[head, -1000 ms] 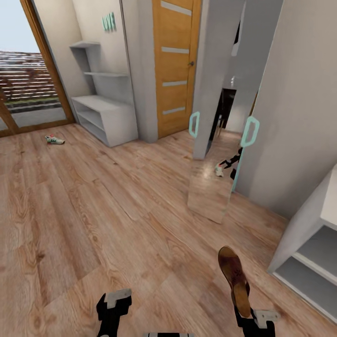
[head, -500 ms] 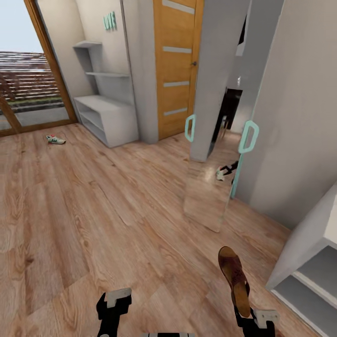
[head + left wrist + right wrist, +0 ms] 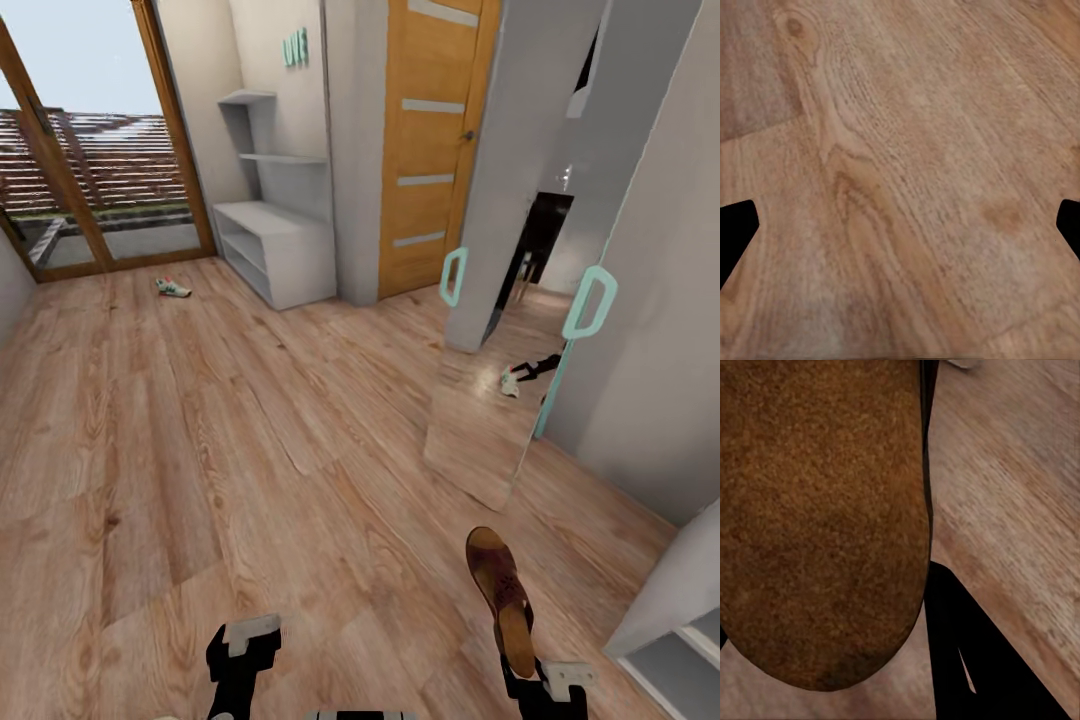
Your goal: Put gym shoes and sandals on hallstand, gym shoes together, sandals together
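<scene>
We carry a brown sandal point(image 3: 502, 592) clamped in our right gripper point(image 3: 535, 672), held above the wood-plank floor point(image 3: 250, 450) with its toe pointing ahead. Our left gripper point(image 3: 240, 650) hangs empty, fingers apart. One gym shoe point(image 3: 172, 288) lies on the floor near the glass door point(image 3: 90, 170), just beside the pale grey hallstand point(image 3: 275, 250).
</scene>
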You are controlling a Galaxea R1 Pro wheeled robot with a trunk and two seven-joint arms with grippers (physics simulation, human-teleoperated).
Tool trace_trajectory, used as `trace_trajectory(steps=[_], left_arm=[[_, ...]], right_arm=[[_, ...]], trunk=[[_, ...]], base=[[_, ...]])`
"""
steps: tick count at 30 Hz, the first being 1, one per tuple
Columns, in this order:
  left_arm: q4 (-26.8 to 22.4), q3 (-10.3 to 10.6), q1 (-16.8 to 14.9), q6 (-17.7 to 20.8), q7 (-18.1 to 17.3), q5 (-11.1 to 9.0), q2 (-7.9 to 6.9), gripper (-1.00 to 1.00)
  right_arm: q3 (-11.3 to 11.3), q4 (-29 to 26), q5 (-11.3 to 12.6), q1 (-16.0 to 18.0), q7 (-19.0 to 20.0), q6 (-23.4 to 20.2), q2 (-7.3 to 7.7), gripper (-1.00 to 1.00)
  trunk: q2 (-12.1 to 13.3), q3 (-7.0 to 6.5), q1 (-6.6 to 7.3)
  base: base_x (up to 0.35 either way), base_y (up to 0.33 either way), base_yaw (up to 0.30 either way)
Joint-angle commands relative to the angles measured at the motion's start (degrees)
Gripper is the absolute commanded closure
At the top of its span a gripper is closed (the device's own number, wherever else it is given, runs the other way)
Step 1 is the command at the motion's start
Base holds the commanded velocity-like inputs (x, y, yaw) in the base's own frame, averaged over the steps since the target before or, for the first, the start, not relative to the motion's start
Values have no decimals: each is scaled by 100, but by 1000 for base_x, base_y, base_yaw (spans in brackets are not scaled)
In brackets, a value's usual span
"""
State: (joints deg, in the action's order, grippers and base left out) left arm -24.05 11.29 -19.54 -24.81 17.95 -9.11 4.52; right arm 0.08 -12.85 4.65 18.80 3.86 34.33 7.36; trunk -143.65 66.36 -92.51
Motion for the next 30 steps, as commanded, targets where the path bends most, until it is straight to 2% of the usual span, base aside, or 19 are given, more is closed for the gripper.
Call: trace_trajectory(steps=[1,11,24,30], left_arm=[[6,49,-6,-24,33,-55,-4,-100],[23,54,-6,-16,33,-55,3,-100],[12,50,-6,-17,42,-55,5,-100],[0,36,-6,-24,48,-62,-6,-100]], right_arm=[[1,2,71,1,54,12,2,100],[1,2,71,1,54,12,0,100],[1,2,71,1,54,12,-4,100],[1,2,71,1,54,12,0,100]], trunk=[[-2,4,1],[-2,4,1],[-2,4,1],[-2,4,1]], base=[[0,-1,278],[32,-24,278],[166,-228,278],[168,-242,86]])
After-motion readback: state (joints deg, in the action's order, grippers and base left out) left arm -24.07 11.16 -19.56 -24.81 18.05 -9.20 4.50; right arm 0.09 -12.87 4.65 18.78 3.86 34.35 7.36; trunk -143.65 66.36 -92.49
